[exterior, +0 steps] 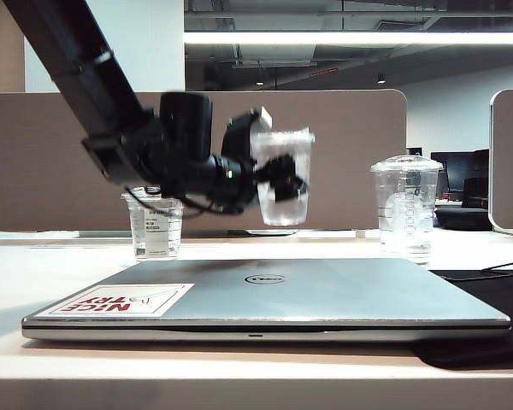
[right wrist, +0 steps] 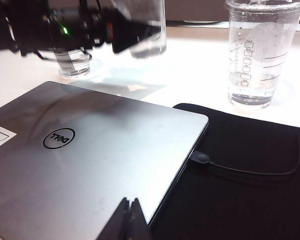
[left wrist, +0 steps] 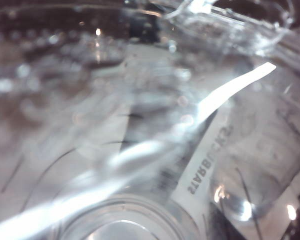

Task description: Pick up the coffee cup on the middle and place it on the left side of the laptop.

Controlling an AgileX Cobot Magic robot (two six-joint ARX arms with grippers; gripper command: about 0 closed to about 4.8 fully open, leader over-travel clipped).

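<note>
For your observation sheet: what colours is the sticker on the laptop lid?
Red and white, on the sticker at the laptop's corner; clearest in the exterior view.

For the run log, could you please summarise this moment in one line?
left end effector: holds coffee cup lifted behind laptop | right end effector: shut, right of laptop

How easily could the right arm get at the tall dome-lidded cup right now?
Probably easily: the right gripper, shut, sits low to the right of the laptop, and the dome-lidded cup stands alone beyond the black mat. The left gripper holds the coffee cup well aside.
</note>
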